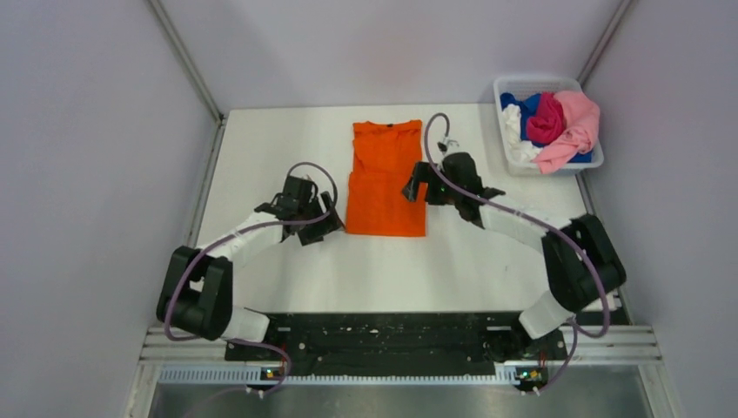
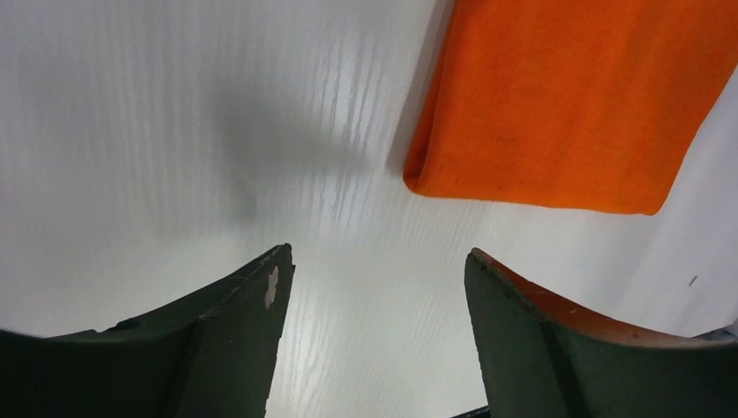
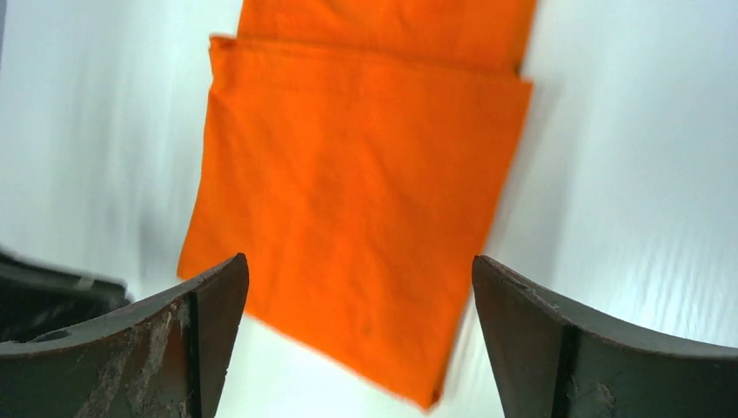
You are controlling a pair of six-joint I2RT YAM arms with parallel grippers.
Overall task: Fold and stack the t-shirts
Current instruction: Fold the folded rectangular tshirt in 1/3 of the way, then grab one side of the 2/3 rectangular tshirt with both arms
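Observation:
The bright orange t-shirt [image 1: 386, 178] lies flat in the middle of the white table [image 1: 261, 148], its sides folded in to a long narrow strip, collar at the far end. It also shows in the left wrist view [image 2: 566, 104] and the right wrist view [image 3: 365, 200]. My left gripper [image 1: 315, 218] is open and empty, just left of the shirt's near left corner. My right gripper [image 1: 418, 187] is open and empty, above the shirt's right edge. Pink [image 1: 574, 126], magenta [image 1: 546, 117], blue [image 1: 526, 109] and white [image 1: 515, 131] shirts lie crumpled in the bin.
The white plastic bin [image 1: 538, 83] stands at the far right corner of the table. Grey walls close in on the left, back and right. The arms' black base rail [image 1: 383, 335] runs along the near edge.

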